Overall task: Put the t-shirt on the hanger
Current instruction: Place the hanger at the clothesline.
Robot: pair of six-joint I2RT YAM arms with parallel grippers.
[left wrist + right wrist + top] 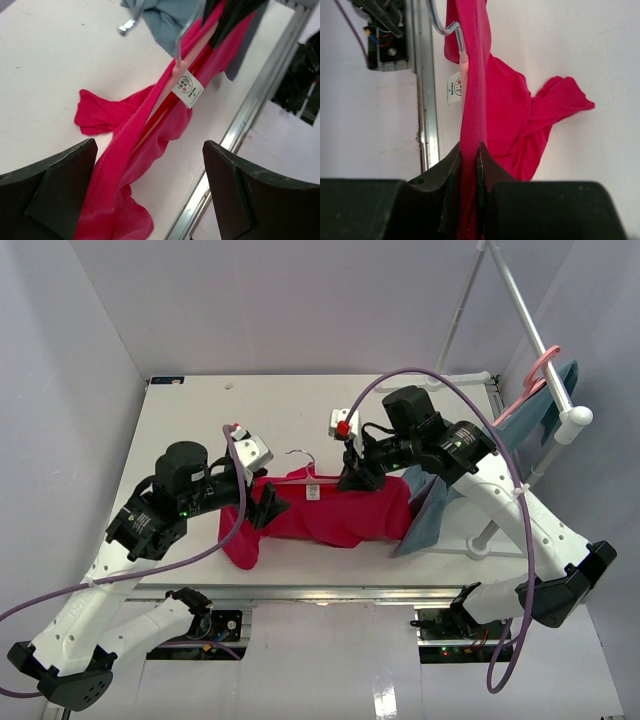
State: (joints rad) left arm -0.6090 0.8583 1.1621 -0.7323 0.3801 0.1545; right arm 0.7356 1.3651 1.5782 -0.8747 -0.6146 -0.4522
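One white flat table (190,430) stands inside pale grey walls (280,300). A crimson-red soft t-shirt (340,512) is held above mid-table, the thin pale-pink plastic hanger (464,62) mostly hidden inside its neck. The right gripper (352,478) pinches the collar edge. The left gripper (270,505) is spread wide, gripping nothing.

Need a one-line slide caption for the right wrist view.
Right gripper shut on the collar of the red t-shirt, pink hanger running alongside, white label showing.
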